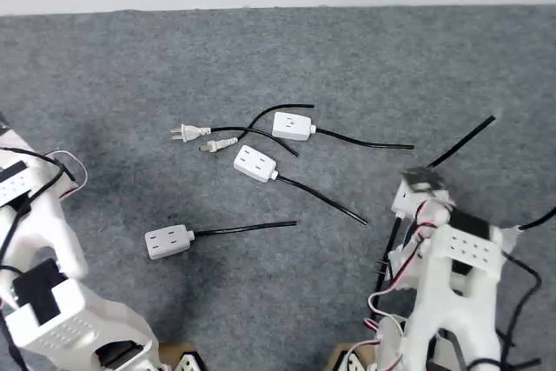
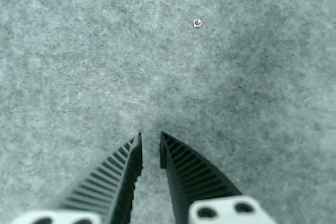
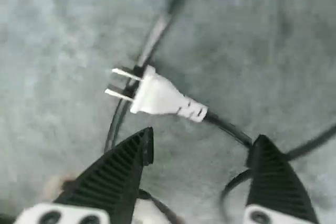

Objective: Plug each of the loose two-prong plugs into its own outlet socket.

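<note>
1. Middle outlet socket (image 1: 255,163): white, laid on the gray felt-covered desk (image 1: 408,58), its black cord trailing to the lower right. It is taken as the landmark.
2. Upper outlet socket (image 1: 293,125): placed just above and to the right of the landmark.
3. Lower outlet socket (image 1: 168,241): placed below and left of the landmark, apart from it.
4. Outer plug (image 1: 182,133) and inner plug (image 1: 211,144): laid side by side just left of the landmark, prongs pointed left, both unplugged.
5. Left tool (image 2: 150,136): fingers drawn almost together with a narrow gap left. Nothing is held, and bare felt is seen beneath.
6. Right tool (image 3: 205,135): spread wide, with nothing gripped. A third plug (image 3: 157,97), white and two-pronged, is seen on the felt just beyond the fingertips, untouched. The right arm (image 1: 443,258) is set well to the lower right of the landmark.
</note>
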`<state>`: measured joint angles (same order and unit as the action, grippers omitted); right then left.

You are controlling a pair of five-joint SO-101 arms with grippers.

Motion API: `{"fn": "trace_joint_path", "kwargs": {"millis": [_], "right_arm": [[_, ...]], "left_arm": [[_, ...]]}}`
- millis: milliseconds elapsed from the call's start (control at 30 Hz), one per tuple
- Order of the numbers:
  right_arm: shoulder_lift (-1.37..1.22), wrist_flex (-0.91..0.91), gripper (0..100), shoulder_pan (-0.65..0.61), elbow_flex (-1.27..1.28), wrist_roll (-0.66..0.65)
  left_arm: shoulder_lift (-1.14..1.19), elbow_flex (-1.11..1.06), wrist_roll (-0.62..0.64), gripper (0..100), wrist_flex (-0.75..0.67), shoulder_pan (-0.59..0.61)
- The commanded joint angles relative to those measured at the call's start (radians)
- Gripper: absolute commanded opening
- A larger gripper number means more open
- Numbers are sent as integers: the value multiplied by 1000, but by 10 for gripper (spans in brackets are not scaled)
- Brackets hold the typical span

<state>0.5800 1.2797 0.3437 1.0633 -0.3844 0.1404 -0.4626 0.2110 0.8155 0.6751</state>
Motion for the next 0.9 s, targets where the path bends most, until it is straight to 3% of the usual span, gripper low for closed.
{"fn": "trace_joint_path", "kwargs": {"millis": [0, 200, 533, 767, 867], "right_arm": [[35, -25, 226, 44, -2, 146], [35, -18, 170, 148, 0, 150], [35, -38, 169, 309, 6, 153], [35, -136, 166, 320, 64, 160], [41, -156, 169, 315, 57, 226]], "left_arm": [[-8, 35, -11, 58, 0, -8], [-8, 35, -11, 58, 0, -8], [-8, 35, -11, 58, 0, -9], [-8, 33, -44, 58, 2, -21], [-8, 31, -44, 58, 2, -23]]}}
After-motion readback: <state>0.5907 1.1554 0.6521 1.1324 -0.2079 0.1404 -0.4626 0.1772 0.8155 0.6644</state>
